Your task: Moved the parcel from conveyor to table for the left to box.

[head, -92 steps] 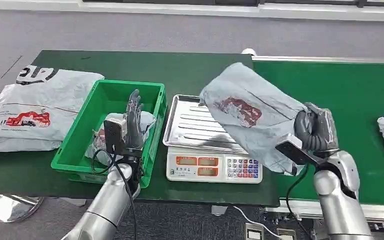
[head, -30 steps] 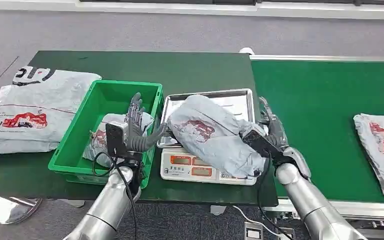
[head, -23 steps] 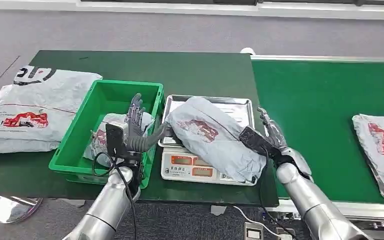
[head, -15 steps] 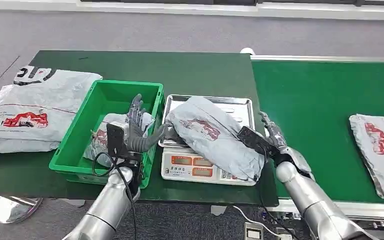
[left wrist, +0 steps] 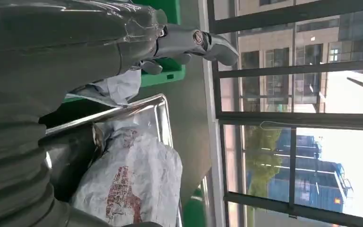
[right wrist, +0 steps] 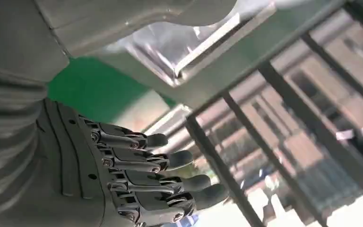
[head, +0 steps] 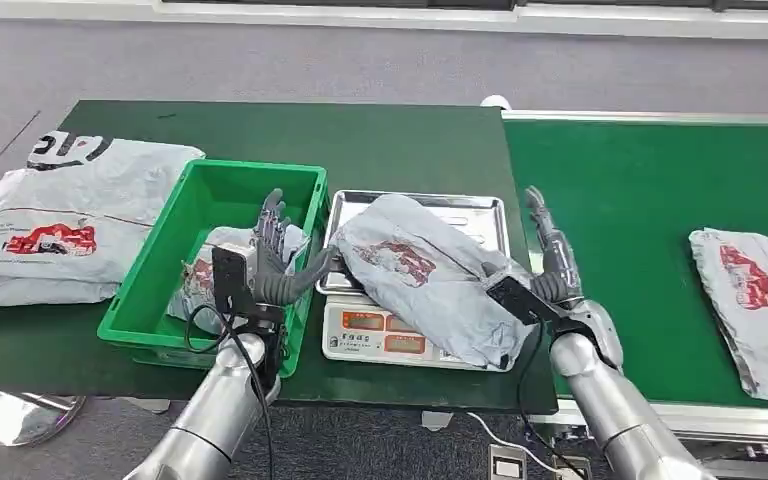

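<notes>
A grey parcel (head: 415,272) with a red print lies across the steel tray (head: 480,208) of the scale (head: 400,337); it overhangs the keypad at the front right. My right hand (head: 552,262) stands open beside the parcel's right end, fingers straight up and holding nothing; the right wrist view shows its fingers (right wrist: 151,182) spread straight. My left hand (head: 275,255) hovers open over the right side of the green bin (head: 165,262). Its thumb reaches to the tray's left edge, close to the parcel. In the left wrist view, the parcel (left wrist: 139,182) lies on the tray (left wrist: 157,111).
A smaller grey parcel (head: 203,272) lies inside the green bin. Large grey parcels (head: 55,220) are stacked at the table's left end. Another grey parcel (head: 750,305) rides on the green conveyor (head: 660,190) at the right.
My right hand set the parcel down on the scale tray, let go, and drew back to the right with fingers raised. The conveyor parcel has drifted left. My left hand stays put.
</notes>
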You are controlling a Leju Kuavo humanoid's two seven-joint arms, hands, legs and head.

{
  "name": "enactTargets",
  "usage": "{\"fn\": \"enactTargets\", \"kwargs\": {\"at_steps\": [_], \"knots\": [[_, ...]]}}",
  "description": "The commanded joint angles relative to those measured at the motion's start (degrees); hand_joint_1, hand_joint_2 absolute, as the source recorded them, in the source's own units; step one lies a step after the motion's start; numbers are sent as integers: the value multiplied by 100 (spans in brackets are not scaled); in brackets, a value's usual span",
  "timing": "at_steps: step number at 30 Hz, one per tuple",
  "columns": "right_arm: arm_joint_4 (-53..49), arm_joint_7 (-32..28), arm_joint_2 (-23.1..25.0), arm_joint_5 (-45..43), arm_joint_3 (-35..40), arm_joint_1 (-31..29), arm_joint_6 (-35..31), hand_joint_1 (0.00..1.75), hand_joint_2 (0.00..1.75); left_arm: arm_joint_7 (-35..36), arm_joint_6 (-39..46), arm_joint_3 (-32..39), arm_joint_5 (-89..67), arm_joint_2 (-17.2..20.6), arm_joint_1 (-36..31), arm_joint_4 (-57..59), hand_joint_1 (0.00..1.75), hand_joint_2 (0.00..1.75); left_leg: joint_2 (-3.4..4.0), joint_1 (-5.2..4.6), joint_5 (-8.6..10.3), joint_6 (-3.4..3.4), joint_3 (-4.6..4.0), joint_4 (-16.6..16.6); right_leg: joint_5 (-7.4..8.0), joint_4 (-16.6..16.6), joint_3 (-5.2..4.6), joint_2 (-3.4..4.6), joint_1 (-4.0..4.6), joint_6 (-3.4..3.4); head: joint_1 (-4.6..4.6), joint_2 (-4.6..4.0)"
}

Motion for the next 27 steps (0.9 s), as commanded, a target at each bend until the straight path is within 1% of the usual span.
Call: {"fn": "enactTargets", "kwargs": {"at_steps": [1, 3, 4, 5, 8, 10, 11, 12, 13, 14, 15, 16, 17, 18, 19, 23, 24, 25, 27], "knots": [[-682, -33, 187, -147, -584, 267, -52, 0, 175, 26, -44, -85, 12, 108, -160, 158, 0, 175, 4, 4, -4, -1, 8, -2, -1, -6, 10, 4, 4, -4, 0, 0], [-708, -120, 218, -312, -764, 356, -204, 0, 175, 26, -53, -91, 4, 110, -164, 156, 0, 175, 11, 4, -4, -3, 17, -8, 1, -11, 17, 12, 4, -5, 0, 0], [-762, -248, 237, -548, -908, 421, -231, 0, 175, 26, -79, -83, 16, 108, -175, 169, 0, 175, 11, 6, -4, -3, 19, -9, 2, -14, 20, 12, 6, -6, 0, 0], [-767, -310, 222, -586, -970, 467, -294, 0, 175, 26, -99, -76, 26, 107, -182, 183, 0, 175, 1, 3, -1, -3, 11, -7, 0, -9, 14, 3, 3, -5, 0, 0], [-822, -474, 232, -1020, -1163, 557, -85, 0, 175, 26, -36, 39, 77, 101, -124, -3, 0, 175, -7, 3, 0, -3, 8, -5, -2, -8, 12, -7, 3, -5, 0, 0], [-879, -580, 298, -1471, -1521, 720, -29, 0, 175, 26, -89, 126, 125, 110, -91, -157, 0, 175, -9, 3, -1, -2, 7, -5, -2, -8, 12, -14, 3, -4, 0, 0], [-879, -580, 298, -1471, -1521, 720, -29, 0, 175, 26, -89, 126, 125, 110, -91, -157, 0, 175, -7, 5, -3, -2, 15, -9, -2, -14, 23, -12, 5, -5, 0, 0], [-848, -683, 299, -1651, -1663, 799, 31, 0, 0, 26, -85, 112, 77, 122, -69, -257, 0, 175, -4, 3, -3, -2, 9, -5, -2, -10, 15, -9, 3, -4, 0, 0], [-812, -826, 425, -1850, -2040, 928, -256, 0, 0, 26, 39, -30, -184, 160, -23, -508, 0, 175, -3, 5, -5, -2, 15, -7, -2, -14, 22, -8, 5, -5, 0, 0], [-779, -1122, 499, -2047, -2338, 1114, -462, 0, 0, 26, 88, -224, -330, 170, -16, -624, 0, 175, 2, 6, -6, -4, 23, -13, -2, -18, 28, -2, 7, -7, 0, 0], [-695, -1338, 549, -2326, -2606, 1310, -413, 0, 0, 26, 402, -577, -646, 191, -67, -755, 0, 175, -10, 5, -3, -3, 10, -6, -4, -10, 18, -14, 5, -5, 0, 0], [-613, -1426, 575, -2462, -2716, 1372, -317, 0, 175, 26, 598, -800, -809, 203, -113, -792, 0, 175, -32, 9, -2, -3, 19, -14, -8, -21, 36, -36, 9, -7, 0, 0], [-645, -1471, 621, -2453, -2820, 1456, -279, 0, 175, 26, 949, -1221, -1031, 221, -226, -774, 0, 175, -32, 10, -2, -4, 23, -16, -8, -24, 40, -36, 11, -8, 0, 0], [-645, -1471, 621, -2453, -2820, 1456, -279, 0, 175, 26, 949, -1221, -1031, 221, -226, -774, 0, 175, -48, 10, 1, -3, 8, -7, -11, -17, 27, -52, 10, -5, 0, 0], [-667, -1471, 665, -2421, -2804, 1473, -314, 0, 175, 26, 1056, -1262, -1064, 83, -309, -631, 0, 175, -55, 8, 0, -3, 17, -12, -14, -21, 38, -58, 9, -6, 0, 0], [-667, -1471, 665, -2421, -2804, 1473, -314, 0, 175, 26, 1056, -1262, -1064, 83, -309, -631, 0, 175, -25, 2, -7, 0, 1, -2, -9, -8, 16, -29, 2, 0, 0, 0], [-667, -1471, 665, -2421, -2804, 1473, -314, 0, 175, 26, 1056, -1262, -1064, 83, -309, -631, 0, 175, -19, 3, -10, -1, 13, -8, -9, -15, 26, -22, 3, -3, 0, 0], [-667, -1471, 665, -2421, -2804, 1473, -314, 0, 175, 26, 1056, -1262, -1064, 83, -309, -631, 0, 175, -11, 5, -13, -6, 9, -4, -7, -11, 16, -12, 5, -3, 0, 0], [-667, -1471, 665, -2421, -2804, 1473, -314, 0, 175, 26, 1056, -1262, -1064, 83, -309, -631, 0, 175, -14, 0, -11, -6, 2, -1, -9, -6, 6, -16, 0, -2, 0, 0]]}}
